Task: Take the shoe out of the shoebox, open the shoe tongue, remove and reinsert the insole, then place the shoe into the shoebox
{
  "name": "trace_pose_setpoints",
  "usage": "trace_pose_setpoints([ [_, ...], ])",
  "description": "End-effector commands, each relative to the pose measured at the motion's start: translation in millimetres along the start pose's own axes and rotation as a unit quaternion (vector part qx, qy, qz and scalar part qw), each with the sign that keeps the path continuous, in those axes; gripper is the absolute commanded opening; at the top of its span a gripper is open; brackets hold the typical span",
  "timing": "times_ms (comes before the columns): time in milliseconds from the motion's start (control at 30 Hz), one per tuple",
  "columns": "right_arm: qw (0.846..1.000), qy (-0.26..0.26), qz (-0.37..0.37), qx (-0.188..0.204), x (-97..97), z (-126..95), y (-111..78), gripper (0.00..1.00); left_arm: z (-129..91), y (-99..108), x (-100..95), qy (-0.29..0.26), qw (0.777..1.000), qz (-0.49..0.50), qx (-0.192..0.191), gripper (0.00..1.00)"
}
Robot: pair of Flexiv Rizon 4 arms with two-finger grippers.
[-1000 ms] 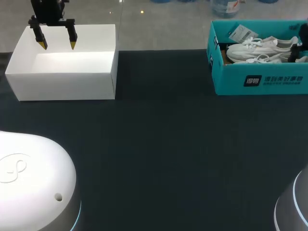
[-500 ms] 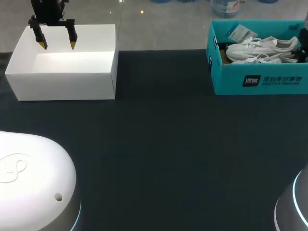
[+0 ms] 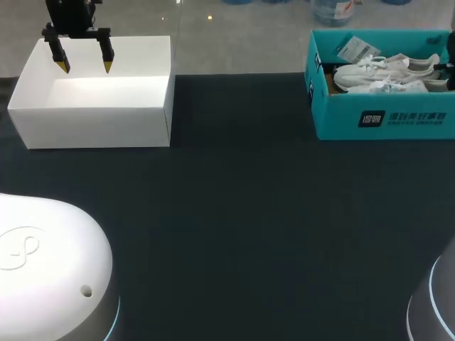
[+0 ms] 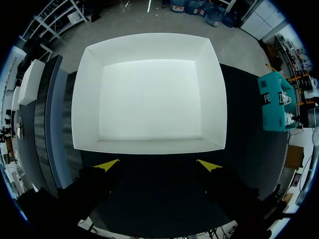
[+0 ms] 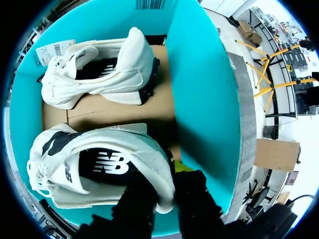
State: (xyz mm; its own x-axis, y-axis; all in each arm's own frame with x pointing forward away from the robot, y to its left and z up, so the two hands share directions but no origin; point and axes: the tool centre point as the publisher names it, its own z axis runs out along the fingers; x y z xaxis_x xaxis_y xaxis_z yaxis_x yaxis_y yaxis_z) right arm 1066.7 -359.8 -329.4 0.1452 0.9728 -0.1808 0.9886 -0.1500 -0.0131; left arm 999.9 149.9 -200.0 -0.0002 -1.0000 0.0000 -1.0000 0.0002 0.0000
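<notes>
We work over a dark table [image 3: 249, 213]. At ten o'clock on it sits an open white box [image 3: 92, 117], and at two o'clock the teal shoebox [image 3: 377, 122]. Two white shoes lie inside the shoebox on brown cardboard, the near shoe [image 5: 99, 169] beside the far shoe [image 5: 99, 74]. Our right gripper [image 5: 167, 177] is clamped on the near shoe's heel, one finger inside the collar and one outside. Our left gripper [image 3: 85, 67] hangs above the white box, fingers wide apart, holding nothing.

A white open-topped box [image 3: 92, 126] is sitting at the far left of the dark table [image 3: 242, 227].
</notes>
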Motion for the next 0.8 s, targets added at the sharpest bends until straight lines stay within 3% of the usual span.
trace_pose_setpoints([
  [33,1.0,-0.009,0.01,0.001,-6.4,-35.5,-1.8,0.0,0.0,-0.1,0.0,0.0,1.0,0.0,0.0,1.0],
  [467,0.999,-0.026,0.036,-0.009,-18.3,-126.6,3.8,0.0,0.0,-0.1,0.0,0.0,1.0,0.0,0.0,1.0],
  [800,0.999,-0.027,0.028,-0.024,-15.9,-174.9,-2.0,0.0,0.0,-0.1,0.0,0.0,1.0,0.0,0.0,1.0],
])
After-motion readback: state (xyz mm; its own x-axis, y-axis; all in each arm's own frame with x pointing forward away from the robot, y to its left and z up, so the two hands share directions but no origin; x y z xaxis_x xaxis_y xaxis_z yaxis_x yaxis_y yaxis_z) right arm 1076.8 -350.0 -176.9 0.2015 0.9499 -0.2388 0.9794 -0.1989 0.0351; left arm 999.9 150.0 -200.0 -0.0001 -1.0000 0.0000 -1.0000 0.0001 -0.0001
